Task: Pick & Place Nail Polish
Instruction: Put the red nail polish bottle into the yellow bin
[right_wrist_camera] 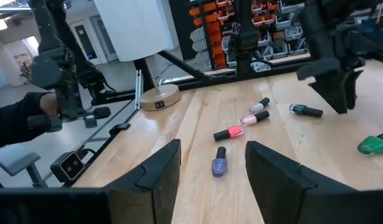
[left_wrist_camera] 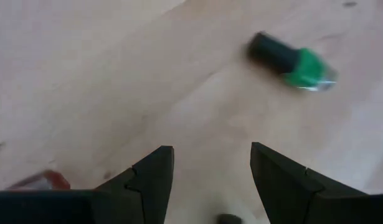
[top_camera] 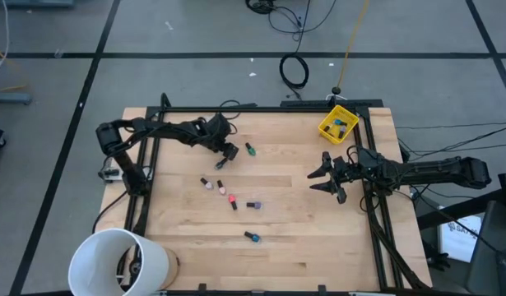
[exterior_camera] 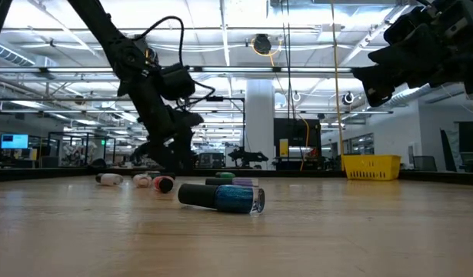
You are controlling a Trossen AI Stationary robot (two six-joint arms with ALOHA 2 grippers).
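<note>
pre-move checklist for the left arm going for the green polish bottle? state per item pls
1. Left gripper fingers open and empty: ok.
2. Green nail polish bottle lying loose on the table, nothing touching it: ok.
3. Fingers lined up around the bottle: not ok; in the left wrist view the bottle lies ahead and off to one side of the gap.
4. Right gripper out of the way, open and raised over the table's right side: ok.
5. Yellow bin at the far right corner has room: ok, only a few bottles show inside.
6. Other bottles clear of the approach: cannot tell; a red one sits close by a finger.
</note>
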